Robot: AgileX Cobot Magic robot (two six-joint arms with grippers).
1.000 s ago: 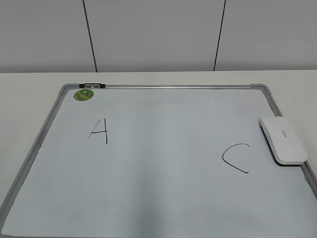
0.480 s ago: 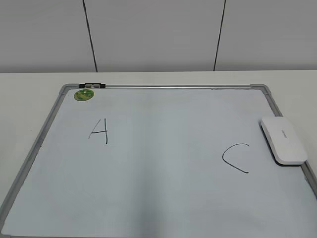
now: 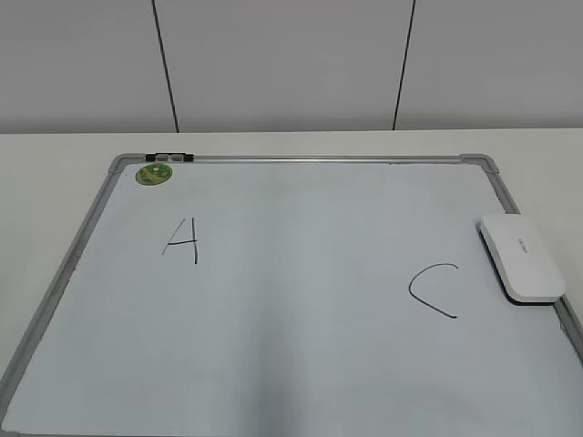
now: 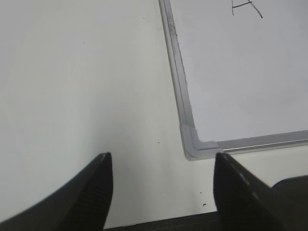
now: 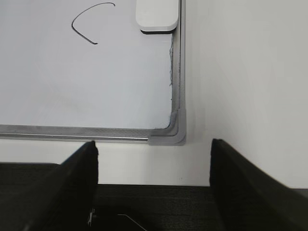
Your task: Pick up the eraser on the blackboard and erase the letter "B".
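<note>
Exterior view: no "B" can be seen on the blackboard, only an "A" and a "C", while the eraser is parked at the right frame. Left gripper and right gripper are spread wide, nothing held, near the board's front corners. Probably nothing is left to wipe; arms are best kept clear.

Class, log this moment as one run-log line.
white plastic eraser: on whiteboard right edge, untouched | "B": none visible | left end effector: open | right end effector: open
</note>
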